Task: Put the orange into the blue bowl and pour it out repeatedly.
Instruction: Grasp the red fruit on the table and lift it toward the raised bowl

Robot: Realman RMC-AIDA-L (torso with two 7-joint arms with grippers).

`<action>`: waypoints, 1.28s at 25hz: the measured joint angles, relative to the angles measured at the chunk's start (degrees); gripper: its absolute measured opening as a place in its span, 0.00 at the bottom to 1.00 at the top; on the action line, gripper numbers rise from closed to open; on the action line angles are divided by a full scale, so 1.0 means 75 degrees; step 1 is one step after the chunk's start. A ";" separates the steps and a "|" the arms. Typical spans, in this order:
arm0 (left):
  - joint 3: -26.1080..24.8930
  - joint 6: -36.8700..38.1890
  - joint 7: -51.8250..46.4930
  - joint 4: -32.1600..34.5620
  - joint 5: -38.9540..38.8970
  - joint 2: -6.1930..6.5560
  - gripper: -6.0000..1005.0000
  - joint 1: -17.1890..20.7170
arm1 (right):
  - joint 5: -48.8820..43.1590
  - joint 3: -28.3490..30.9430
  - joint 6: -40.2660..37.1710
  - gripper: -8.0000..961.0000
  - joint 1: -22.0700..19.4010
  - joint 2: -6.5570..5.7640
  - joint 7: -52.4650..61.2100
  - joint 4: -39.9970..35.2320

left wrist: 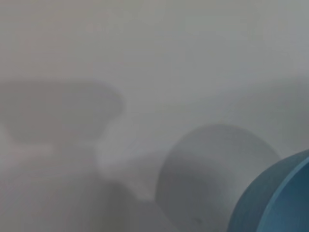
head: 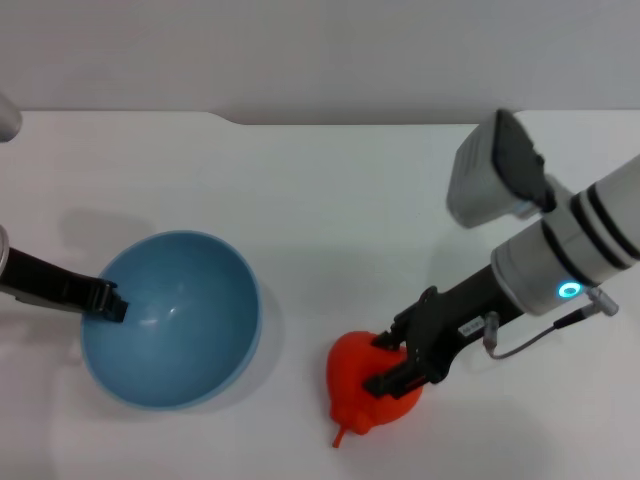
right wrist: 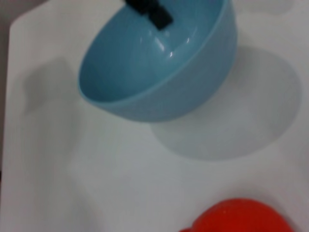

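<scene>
Head view: the orange point(head: 365, 388) is under the right pincer point(head: 392, 365) on the worktop point(head: 350, 200), well apart from the blue bowl point(head: 171, 318), whose rim is gripped by the left pincer point(head: 108, 300). A lift across bare worktop seems next.

Left wrist view: mostly shadowed worktop is shown, with the bowl's wall at the lower right.

Right wrist view: open worktop is seen between orange and tilted bowl.

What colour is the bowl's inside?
Plain glossy light blue; the blue bowl shows it best in the head view.
</scene>
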 joint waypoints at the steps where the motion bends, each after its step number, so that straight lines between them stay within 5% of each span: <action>1: 0.0000 0.0005 -0.0001 0.0001 0.0001 0.0000 0.01 -0.0016 | 0.0000 0.0000 0.0000 0.59 0.0000 0.0000 0.0000 0.0000; 8: 0.0060 0.0050 -0.0017 0.0007 0.0015 -0.0004 0.01 -0.0212 | 0.0006 -0.0431 0.1177 0.54 -0.0054 0.0014 0.0221 0.0354; 16: 0.0125 0.0070 -0.0021 0.0004 0.0027 0.0004 0.01 -0.0364 | 0.0006 -0.0351 0.1203 0.47 -0.0118 -0.0031 0.0190 0.0243; 19: 0.0125 0.0072 -0.0022 -0.0031 0.0072 0.0006 0.01 -0.0423 | 0.0000 -0.0213 0.1204 0.34 -0.0295 -0.0042 0.0187 -0.0020; 21: 0.0137 0.0074 -0.0022 -0.0069 0.0094 0.0007 0.01 -0.0462 | -0.0004 0.0199 0.1147 0.25 -0.0651 -0.0057 0.0186 -0.0519; 32: 0.1300 -0.0191 -0.0155 -0.0593 0.0068 -0.0033 0.01 -0.1153 | 0.0002 0.1475 0.0588 0.17 -0.2510 -0.0036 0.0190 -0.3834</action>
